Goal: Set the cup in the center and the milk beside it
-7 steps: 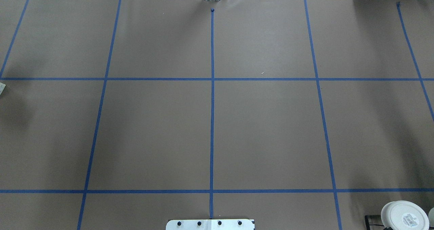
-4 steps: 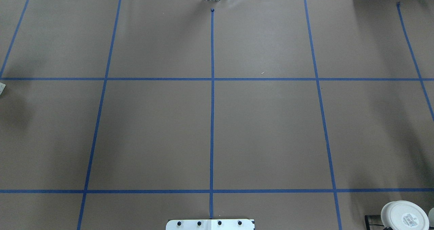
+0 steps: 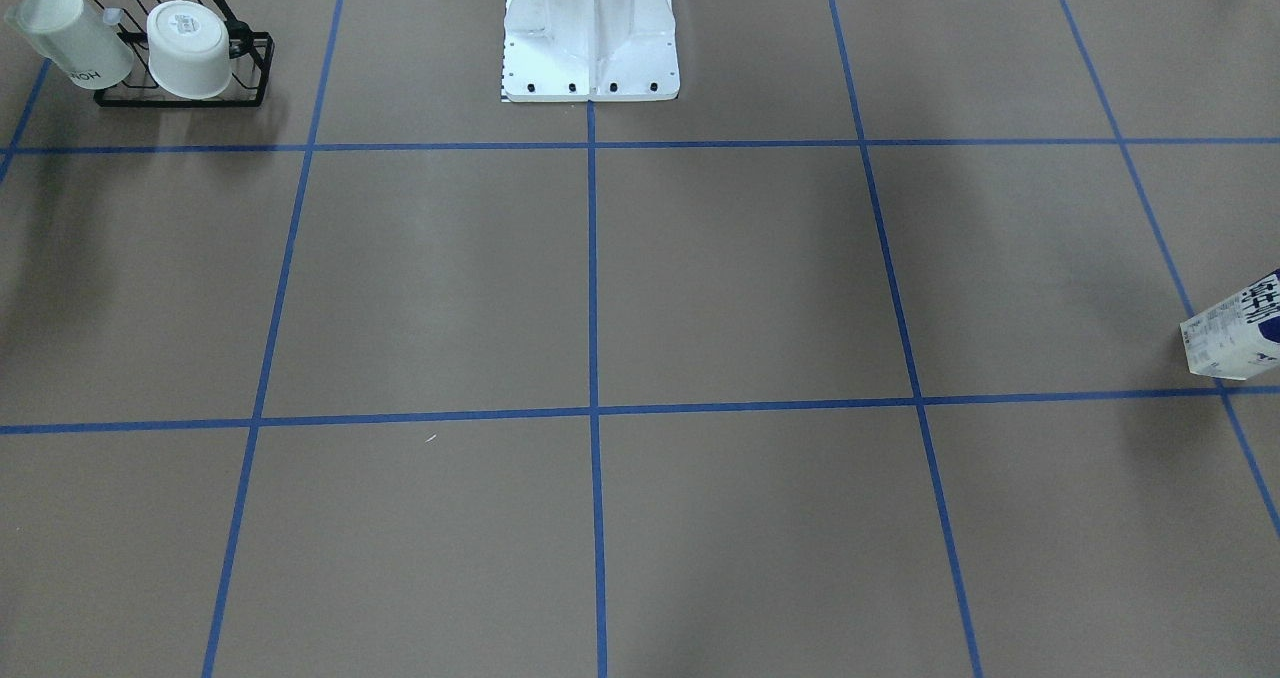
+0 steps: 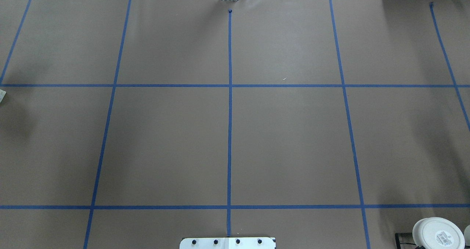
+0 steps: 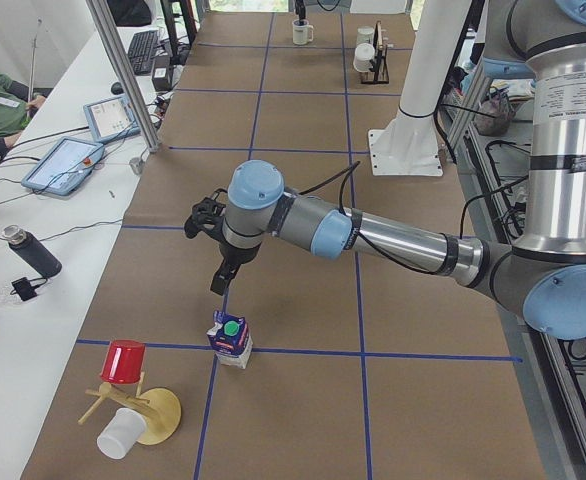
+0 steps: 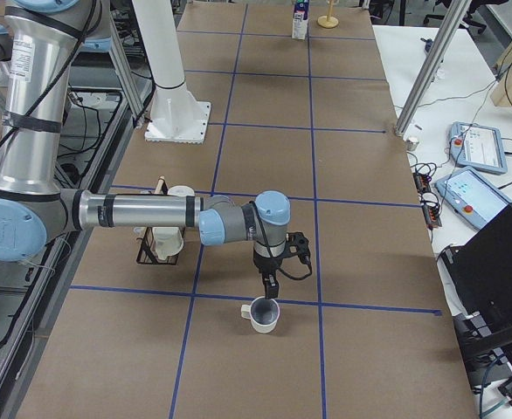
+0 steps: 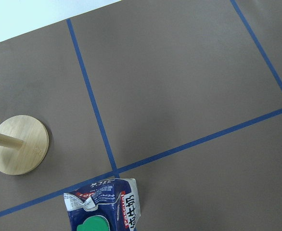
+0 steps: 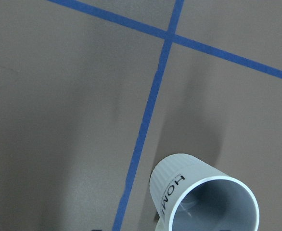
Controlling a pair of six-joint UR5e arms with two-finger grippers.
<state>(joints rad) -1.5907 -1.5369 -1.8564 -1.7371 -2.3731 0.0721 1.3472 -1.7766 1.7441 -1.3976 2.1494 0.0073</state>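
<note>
The cup [image 6: 263, 314], a white ribbed mug with a grey inside and dark lettering, stands upright at the table's right end; it also shows in the right wrist view [image 8: 203, 197]. My right gripper [image 6: 271, 286] hangs just over its rim; it is open and just starting to close. The milk [image 5: 231, 338], a blue-and-white carton with a green cap, stands upright on a blue tape line at the left end; it also shows in the left wrist view [image 7: 102, 207] and the front view [image 3: 1235, 328]. My left gripper [image 5: 218, 283] hovers above and just beyond it, state unclear.
A black rack [image 3: 185, 93] near the right arm holds two other white cups; one shows its stickered base [image 4: 437, 232]. A wooden mug stand [image 5: 138, 410] with a red cup [image 5: 123, 360] and a white cup stands beside the milk. The robot base [image 3: 590, 38] is at mid-table.
</note>
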